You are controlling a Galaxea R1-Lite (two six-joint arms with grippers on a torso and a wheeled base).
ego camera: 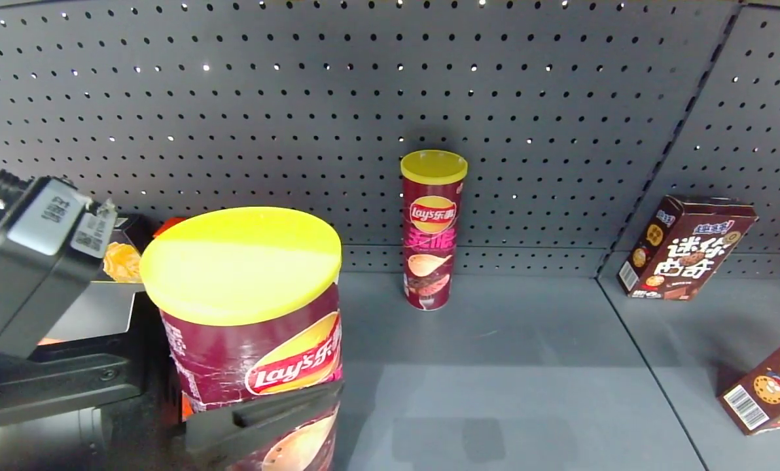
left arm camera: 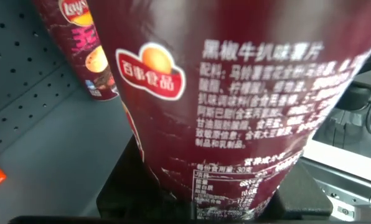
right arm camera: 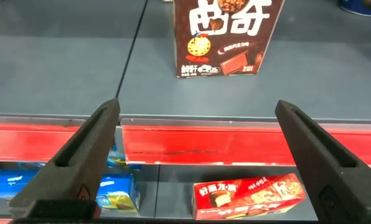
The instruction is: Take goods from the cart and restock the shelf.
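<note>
While the left gripper is clamped on a maroon chips can with a yellow lid, the can stands upright close to the head camera, at the left front of the grey shelf; whether its base touches the shelf board cannot be told. One dark finger crosses the can's lower front, and in the left wrist view the fingers press its sides low down. A second chips can of the same kind stands upright at the back of the shelf, just in front of the pegboard panel, well apart from the held one and to its right. Past a dividing seam on the right, a brown cookie box stands at the back by the panel, and another cookie box lies nearer the front. The right gripper is spread wide with nothing between its fingers, in front of the red shelf-edge strip, with a cookie box beyond it. Under the strip, on a lower shelf, sit blue biscuit packs and a red box
</note>
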